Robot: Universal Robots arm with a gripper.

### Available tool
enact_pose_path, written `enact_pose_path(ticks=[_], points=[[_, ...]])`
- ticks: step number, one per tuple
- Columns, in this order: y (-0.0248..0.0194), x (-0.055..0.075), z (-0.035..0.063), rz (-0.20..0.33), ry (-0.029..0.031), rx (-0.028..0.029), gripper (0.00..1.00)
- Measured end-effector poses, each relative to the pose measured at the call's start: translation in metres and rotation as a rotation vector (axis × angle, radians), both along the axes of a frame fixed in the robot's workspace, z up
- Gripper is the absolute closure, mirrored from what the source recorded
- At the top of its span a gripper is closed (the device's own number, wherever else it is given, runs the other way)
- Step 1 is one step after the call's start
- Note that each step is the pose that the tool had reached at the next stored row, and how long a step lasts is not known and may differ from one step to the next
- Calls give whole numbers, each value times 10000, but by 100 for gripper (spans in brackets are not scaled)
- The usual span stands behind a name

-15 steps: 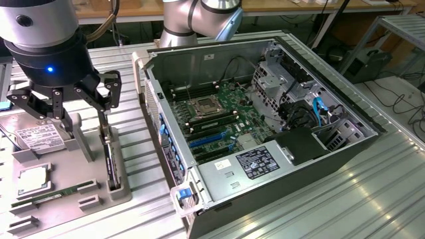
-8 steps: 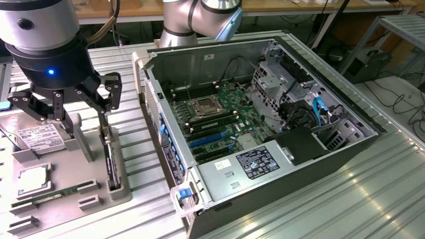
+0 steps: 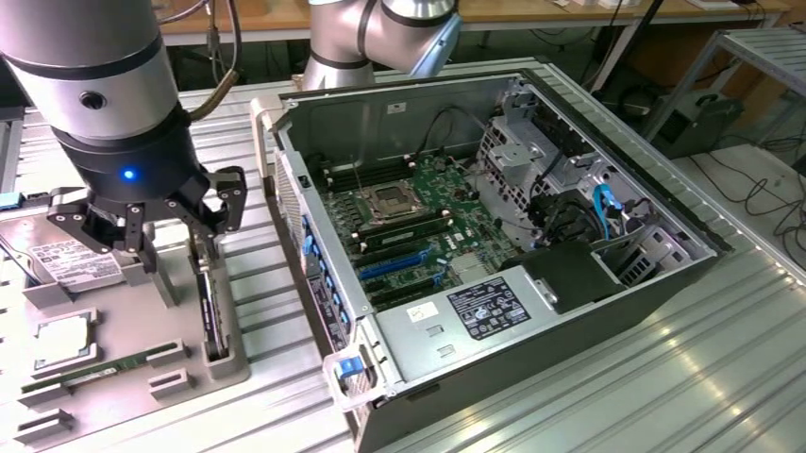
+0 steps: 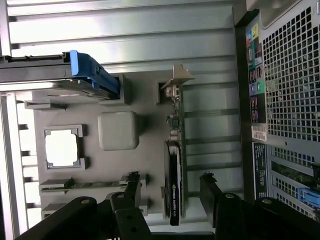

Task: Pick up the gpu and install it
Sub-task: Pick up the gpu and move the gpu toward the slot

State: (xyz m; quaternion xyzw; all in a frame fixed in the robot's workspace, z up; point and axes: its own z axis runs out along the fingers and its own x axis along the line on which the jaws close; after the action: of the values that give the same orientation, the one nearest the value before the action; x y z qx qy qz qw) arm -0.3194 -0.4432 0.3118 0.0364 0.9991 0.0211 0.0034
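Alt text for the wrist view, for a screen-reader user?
The gripper, fingers open, hangs above the gpu, which stands on edge in a slot of the grey tray, one finger on either side and clear of it. The computer case, perforated back panel showing, lies beside the tray.

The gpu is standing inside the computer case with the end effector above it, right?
No. The gpu stands in the gray tray beside the computer case, as the exterior view shows. The end effector is above it.

Ribbed metal tabletop [image 3: 705, 377] (glossy with glare), wooden desks [image 3: 529, 13] behind.
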Motion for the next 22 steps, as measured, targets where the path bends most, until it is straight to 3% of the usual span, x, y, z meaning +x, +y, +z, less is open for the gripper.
enact_pose_path(ticks=[4, 5, 6, 10, 16, 19, 22], points=[[-20, 0, -182, 8, 13, 0, 40], [-36, 8, -257, 17, 86, 1, 40], [-37, 11, -283, 23, 107, 0, 40], [-62, 11, -362, 43, 126, 0, 40], [-84, 11, -388, 59, 132, 2, 40], [-87, 11, -421, 60, 194, 0, 40], [-87, 15, -475, 59, 209, 0, 40]])
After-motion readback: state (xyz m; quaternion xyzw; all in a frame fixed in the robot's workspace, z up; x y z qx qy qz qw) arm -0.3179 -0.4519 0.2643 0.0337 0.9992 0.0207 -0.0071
